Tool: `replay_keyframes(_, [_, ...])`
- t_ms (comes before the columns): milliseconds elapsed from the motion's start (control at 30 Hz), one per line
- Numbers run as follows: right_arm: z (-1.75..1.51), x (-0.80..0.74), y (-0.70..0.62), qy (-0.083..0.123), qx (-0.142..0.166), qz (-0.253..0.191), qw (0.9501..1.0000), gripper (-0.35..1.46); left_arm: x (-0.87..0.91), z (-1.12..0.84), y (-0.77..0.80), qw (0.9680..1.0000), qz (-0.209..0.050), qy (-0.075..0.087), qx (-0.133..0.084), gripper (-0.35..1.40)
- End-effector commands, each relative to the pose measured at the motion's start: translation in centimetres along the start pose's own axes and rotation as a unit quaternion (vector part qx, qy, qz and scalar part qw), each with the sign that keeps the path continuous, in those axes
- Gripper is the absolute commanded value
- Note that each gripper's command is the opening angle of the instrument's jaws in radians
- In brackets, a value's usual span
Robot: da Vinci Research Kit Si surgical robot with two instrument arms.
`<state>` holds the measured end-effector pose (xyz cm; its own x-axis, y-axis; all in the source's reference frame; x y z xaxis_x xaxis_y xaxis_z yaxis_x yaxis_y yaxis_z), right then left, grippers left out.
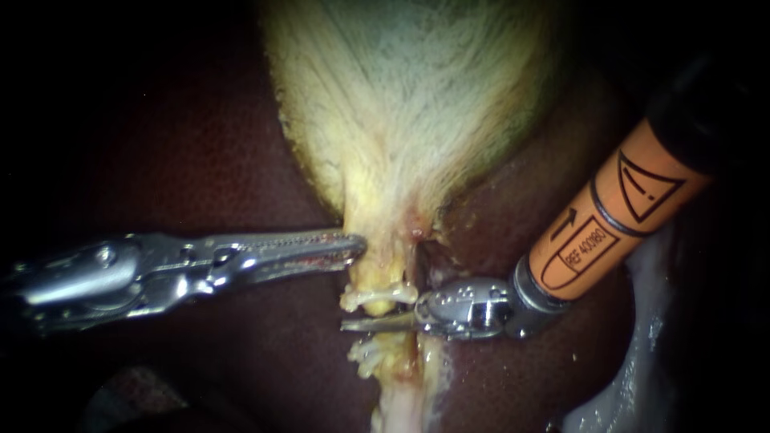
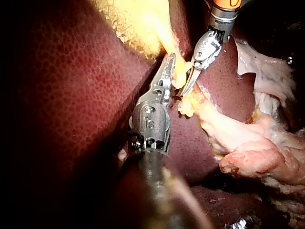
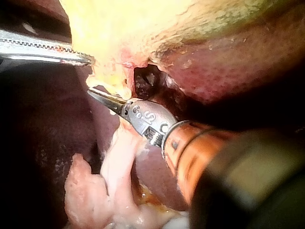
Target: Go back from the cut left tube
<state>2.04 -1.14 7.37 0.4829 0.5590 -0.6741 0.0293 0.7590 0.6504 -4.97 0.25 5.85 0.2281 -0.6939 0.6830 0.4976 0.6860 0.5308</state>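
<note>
Gallbladder [image 1: 401, 104] lies on the liver [image 1: 200, 144]. The cut tube [image 1: 383, 295] runs down from the gallbladder's neck and is parted in two: the upper stump sits against the neck, and the lower stump [image 1: 375, 354] is apart, farther from the gallbladder. The right instrument [image 1: 362, 324] has its blades slightly open on nothing, lying across the gap between the stumps. The left instrument [image 1: 351, 247] has its jaws narrow, clamped on the neck's edge beside the upper stump.
</note>
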Motion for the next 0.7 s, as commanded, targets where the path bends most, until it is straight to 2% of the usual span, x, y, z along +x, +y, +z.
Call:
replay_keyframes(33, [0.0,0.0,-0.01,0.0,0.0,0.0,1.0,-0.35,0.0,0.0,0.0,1.0,0.0,0.0,0.0,0.0])
replay_keyframes(167, [0.0,0.01,-0.03,0.0,0.001,0.003,1.0,-0.35,0.0,0.0,0.0,1.0,0.0,0.0,0.0,0.0])
replay_keyframes(233, [0.01,0.02,-0.06,0.0,0.001,0.02,0.9998,-0.35,0.0,0.0,0.0,1.0,0.0,0.0,0.0,0.0])
replay_keyframes(300, [0.02,0.03,-0.09,0.0,0.004,0.029,0.9996,-0.13,0.0,0.0,0.0,1.0,0.0,0.0,0.0,0.0])
replay_keyframes(333, [0.03,0.04,-0.11,-0.001,0.007,0.034,0.9994,0.04,0.0,0.0,0.0,1.0,0.0,0.0,0.0,0.0])
replay_keyframes(433, [0.04,0.06,-0.14,-0.001,0.009,0.04,0.9991,0.22,0.0,0.01,0.0,1.0,0.0,0.0,0.0,0.0])
replay_keyframes(500, [0.05,0.07,-0.14,-0.001,0.009,0.04,0.9991,0.44,0.0,0.01,0.0,1.0,0.0,0.0,0.0,0.0])
replay_keyframes(567, [0.05,0.07,-0.14,-0.001,0.009,0.043,0.999,0.56,0.0,0.01,0.0,1.0,0.0,0.0,0.0,0.0])
replay_keyframes(700, [0.05,0.07,-0.14,-0.001,0.009,0.043,0.999,0.68,0.0,0.01,0.0,1.0,0.0,0.0,0.0,0.0])
